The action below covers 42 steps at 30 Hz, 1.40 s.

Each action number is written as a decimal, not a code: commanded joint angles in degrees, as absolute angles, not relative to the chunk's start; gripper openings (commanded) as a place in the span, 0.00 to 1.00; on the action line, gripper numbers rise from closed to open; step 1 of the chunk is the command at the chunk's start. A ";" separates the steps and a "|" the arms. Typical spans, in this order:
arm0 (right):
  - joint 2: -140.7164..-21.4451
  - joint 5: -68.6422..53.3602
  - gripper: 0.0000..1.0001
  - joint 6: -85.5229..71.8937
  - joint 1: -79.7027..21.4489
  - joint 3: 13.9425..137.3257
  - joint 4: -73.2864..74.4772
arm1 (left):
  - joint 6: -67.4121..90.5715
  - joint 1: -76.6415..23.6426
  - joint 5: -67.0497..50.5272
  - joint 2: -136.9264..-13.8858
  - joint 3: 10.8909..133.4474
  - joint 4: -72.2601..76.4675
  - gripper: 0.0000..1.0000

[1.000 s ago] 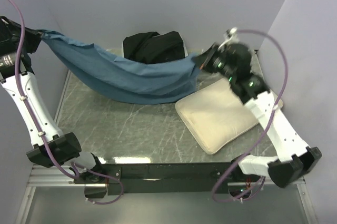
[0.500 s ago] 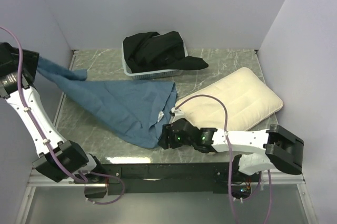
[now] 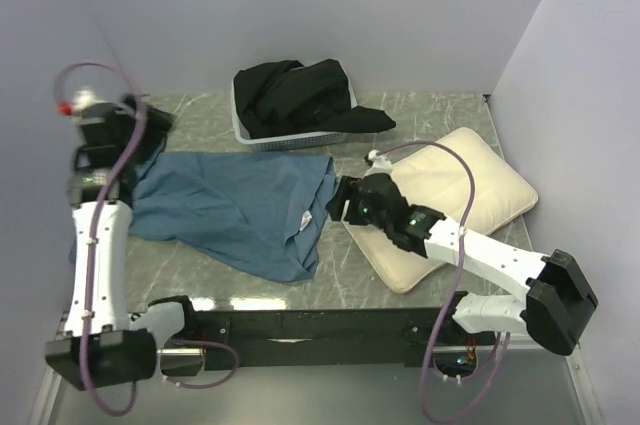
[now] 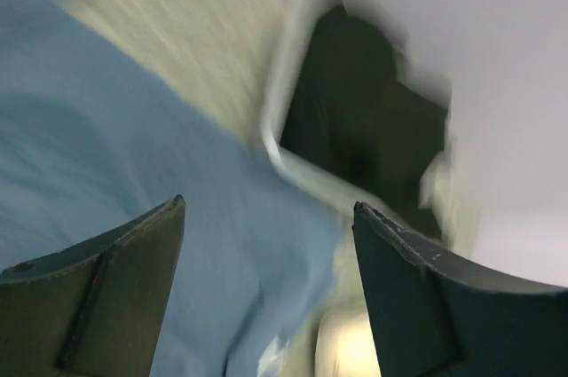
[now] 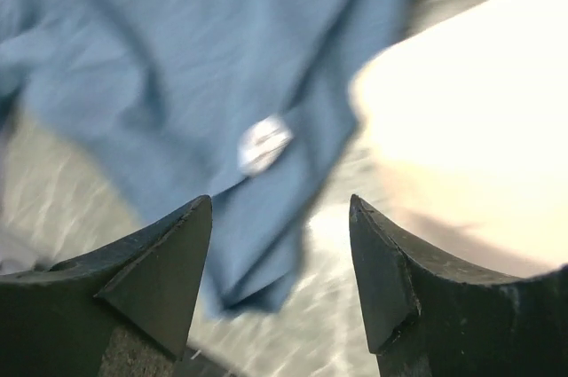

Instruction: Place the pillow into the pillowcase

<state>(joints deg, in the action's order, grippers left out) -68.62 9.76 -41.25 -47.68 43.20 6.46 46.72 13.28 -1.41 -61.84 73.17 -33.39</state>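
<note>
The slate-blue pillowcase [image 3: 230, 210] lies loosely spread on the left half of the table, with a small white tag [image 5: 264, 144] near its right edge. The cream pillow [image 3: 460, 190] lies to its right, almost touching it. My left gripper [image 3: 148, 140] hovers over the pillowcase's far left corner, open and empty; its wrist view shows the blue fabric [image 4: 124, 137] below the spread fingers [image 4: 417, 297]. My right gripper [image 3: 340, 200] hangs open over the gap between pillowcase [image 5: 177, 58] and pillow [image 5: 479, 111], holding nothing.
A pale basket [image 3: 243, 125] heaped with black cloth [image 3: 300, 90] stands at the back of the marbled table [image 3: 200, 280]; the cloth spills over its right side. Lilac walls close in the left, back and right. The basket rim [image 4: 275, 142] shows blurred in the left wrist view.
Both grippers opened and let go of the pillowcase, which fell from its stretched, raised hold onto the table. The left arm dropped lower; the right arm came over the pillow's left edge.
</note>
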 commanded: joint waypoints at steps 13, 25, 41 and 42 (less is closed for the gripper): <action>-63.46 10.55 0.94 -29.62 -38.76 42.63 16.96 | 44.56 -43.76 10.37 -78.30 53.44 -22.95 0.92; -70.48 8.79 1.00 -24.00 -38.94 46.05 23.72 | 47.19 -50.98 20.38 -89.91 54.58 -24.96 0.75; -86.49 15.03 0.26 -21.36 -42.28 52.56 29.35 | 47.37 -50.89 24.08 -91.15 54.15 -25.05 0.15; -86.05 14.68 0.19 -21.27 -42.28 52.91 29.53 | 47.29 -50.89 24.00 -89.75 53.88 -24.79 0.13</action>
